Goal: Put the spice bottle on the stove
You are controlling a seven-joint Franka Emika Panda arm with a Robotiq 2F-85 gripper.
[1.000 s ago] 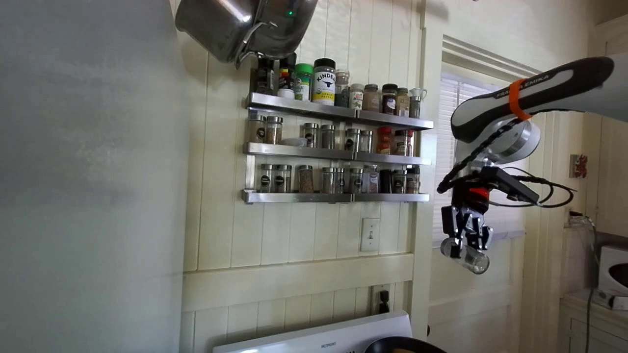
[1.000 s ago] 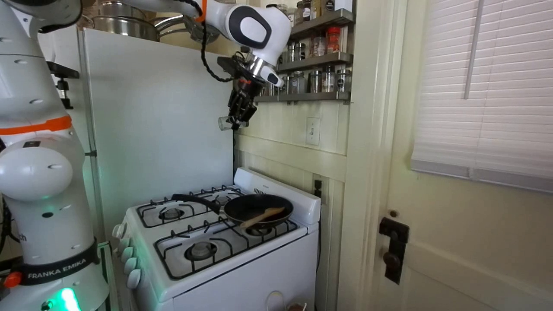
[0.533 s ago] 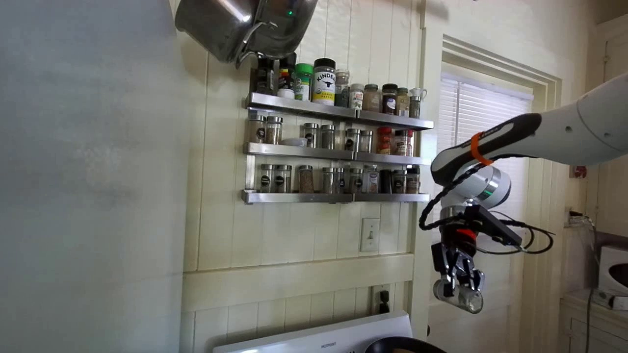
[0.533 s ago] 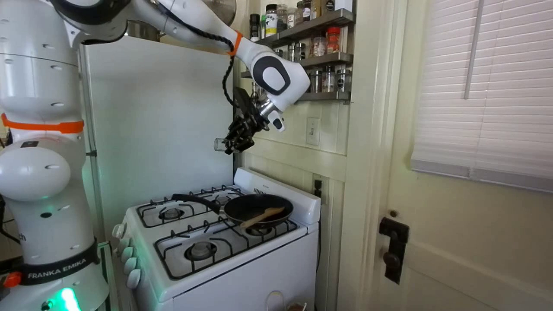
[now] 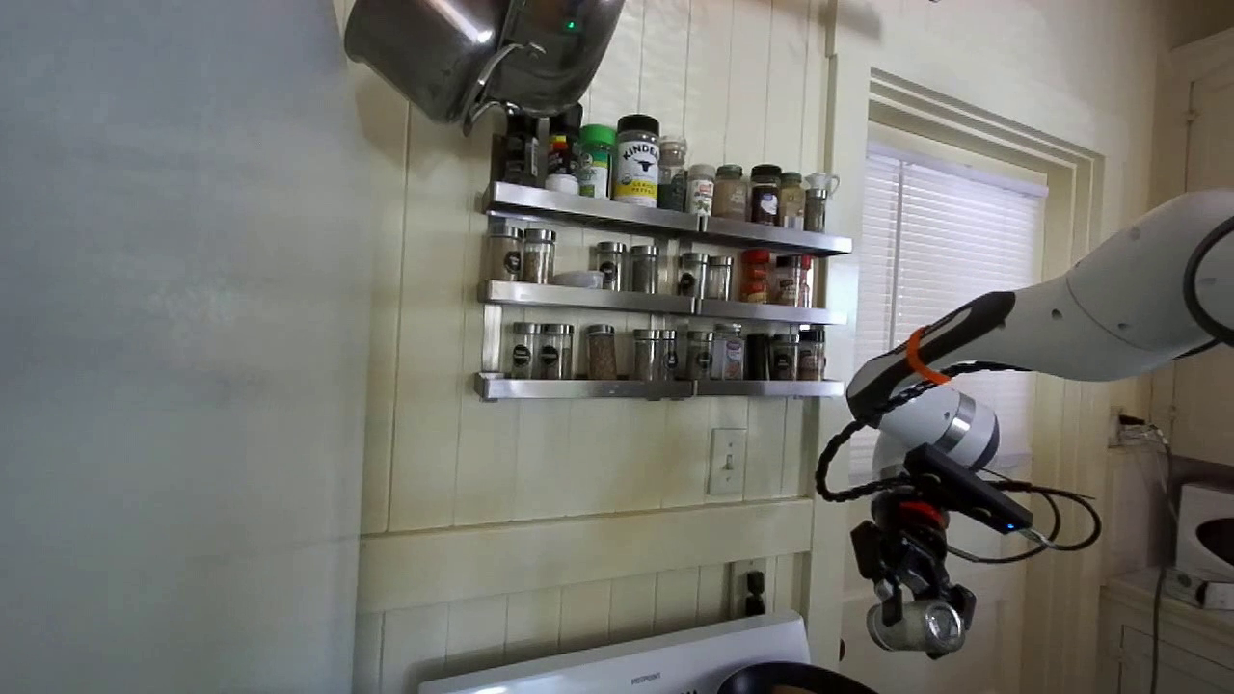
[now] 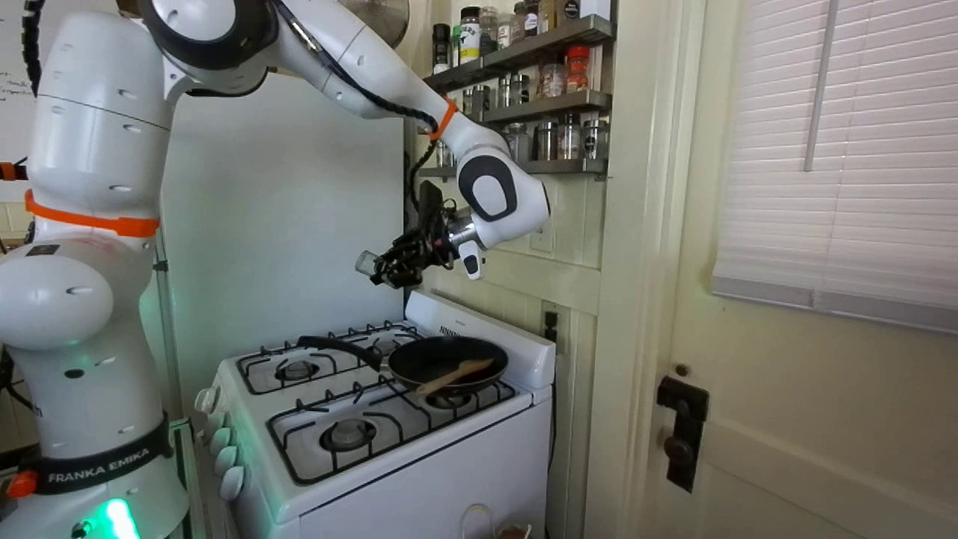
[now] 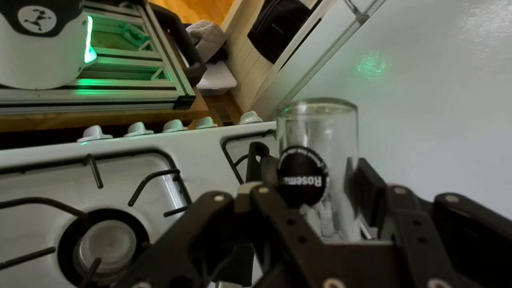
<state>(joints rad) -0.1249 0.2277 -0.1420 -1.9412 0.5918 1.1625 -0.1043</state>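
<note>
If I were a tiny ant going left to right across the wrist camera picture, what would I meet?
The robot's white base, then a stove burner, then the pan's black handle, then the spice bottle.

The spice bottle (image 7: 335, 154) is clear glass, smooth and glossy; its round label (image 7: 300, 176) looks smooth and matt. The end effector (image 7: 320, 180) shows a matt dark finish with bright metal pins (image 7: 219, 198). The stove (image 6: 419, 460) carries a smooth, glossy, enamel-like finish; its grates (image 7: 44, 203) appear to be matt metal, its knobs (image 7: 174, 125) smooth plastic. The pan (image 6: 434, 358) is dark-coated with a low sheen; the utensil (image 6: 456, 374) is bare wood. In an exterior view the shelves (image 5: 598, 388) are brushed metal and the pot (image 5: 424, 48) polished metal. The arm shell (image 6: 105, 165) is smooth and semi-gloss, its cable (image 5: 822, 470) braided-looking. The appliance panel (image 6: 277, 209) is smooth with a faint sheen. The bundle (image 7: 206, 38) in the wrist view looks fleecy.
</note>
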